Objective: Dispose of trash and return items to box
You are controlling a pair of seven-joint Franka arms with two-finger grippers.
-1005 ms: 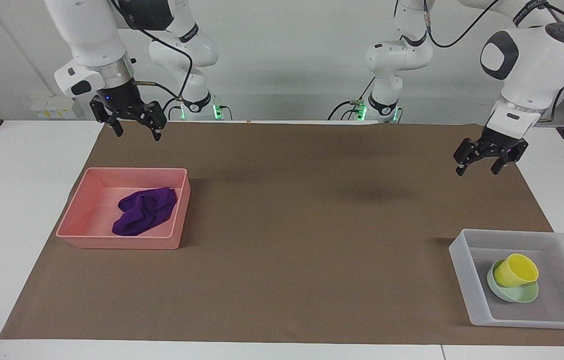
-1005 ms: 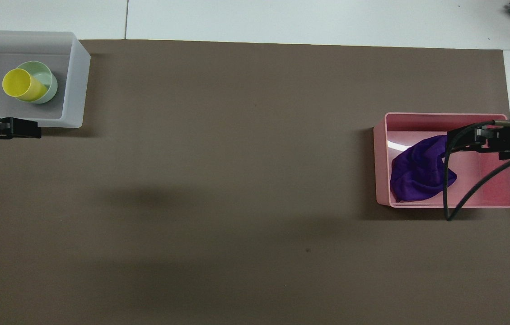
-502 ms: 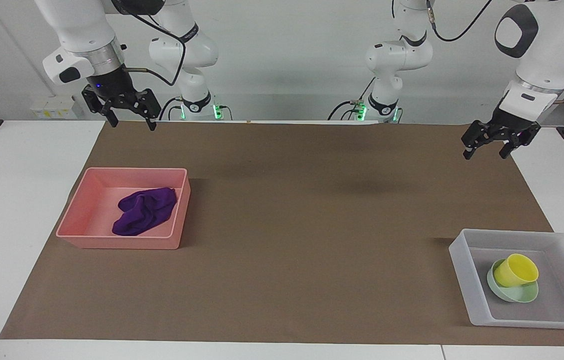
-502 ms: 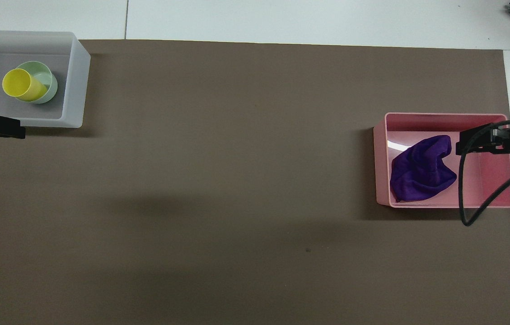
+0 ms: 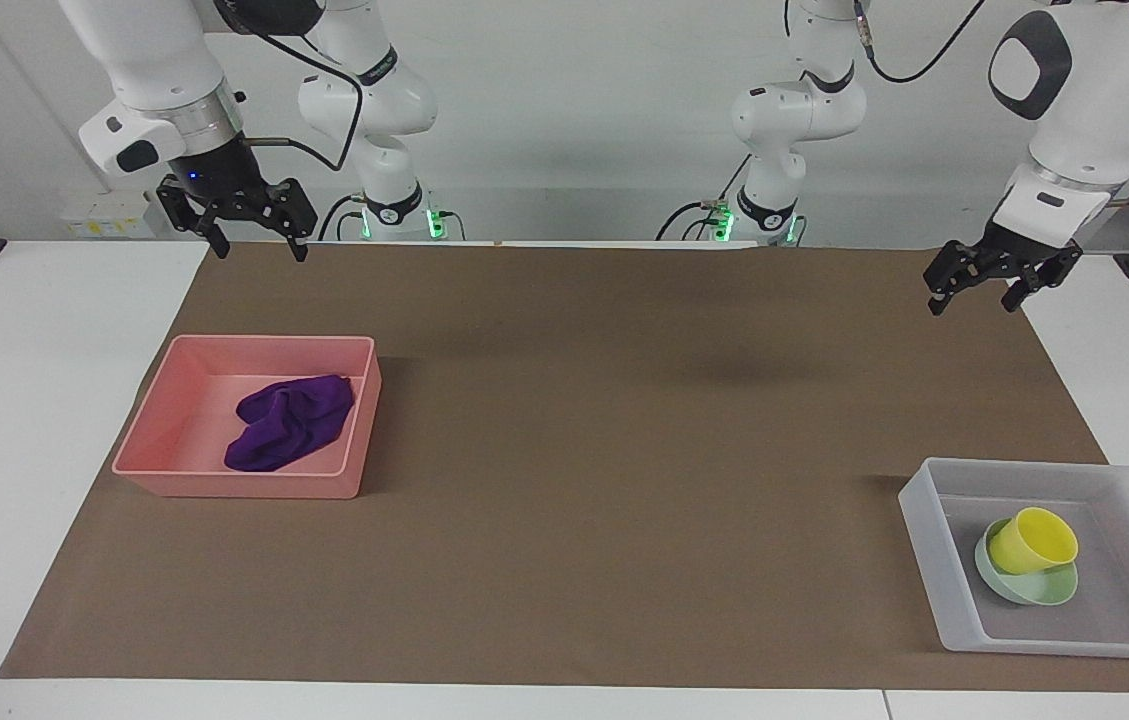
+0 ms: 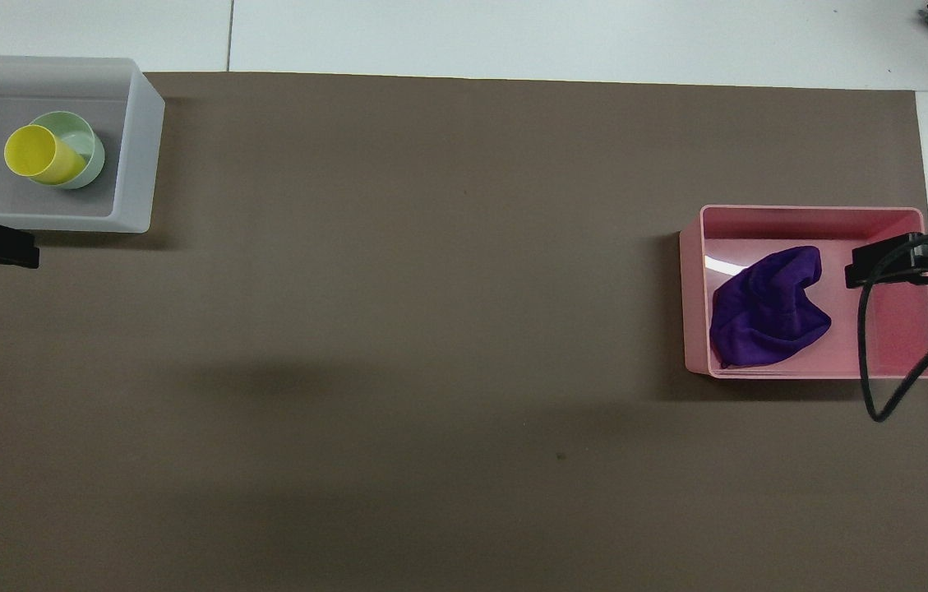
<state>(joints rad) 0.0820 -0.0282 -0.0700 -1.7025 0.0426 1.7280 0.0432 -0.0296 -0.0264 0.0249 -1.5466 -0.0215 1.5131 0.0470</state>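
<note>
**Both claws raised and empty; rag in the pink bin, cup and bowl in the tray**

Nearest the robots, both arms hang in the air with nothing in their grasp. The right claw (image 5: 250, 233) is up over the edge of the brown mat (image 5: 624, 420) at the right arm's end of the surface (image 5: 14, 420), its two fingers spread wide apart and pointing down. The left claw (image 5: 976, 288) hovers over the mat's corner at the left arm's end, its fingers likewise spread wide and holding nothing. In the overhead view only dark tips of each show at the picture's sides.

Farther out, at the right arm's end, the pink bin (image 5: 156, 420) sits on the mat. The deep-purple cloth rag (image 5: 289, 420) lies crumpled inside it, bunched toward the wall that faces the middle of the surface, with bare pink floor beside it.

Farthest from the robots, at the left arm's end, stands the translucent whitish tray (image 5: 934, 540). Inside it the mint-green bowl (image 5: 1024, 588) rests on the tray's floor, and the yellow cup (image 5: 1032, 540) lies tilted in the bowl, its open mouth turned up and away from the robots. Both sit toward the tray wall that faces the middle of the surface.
</note>
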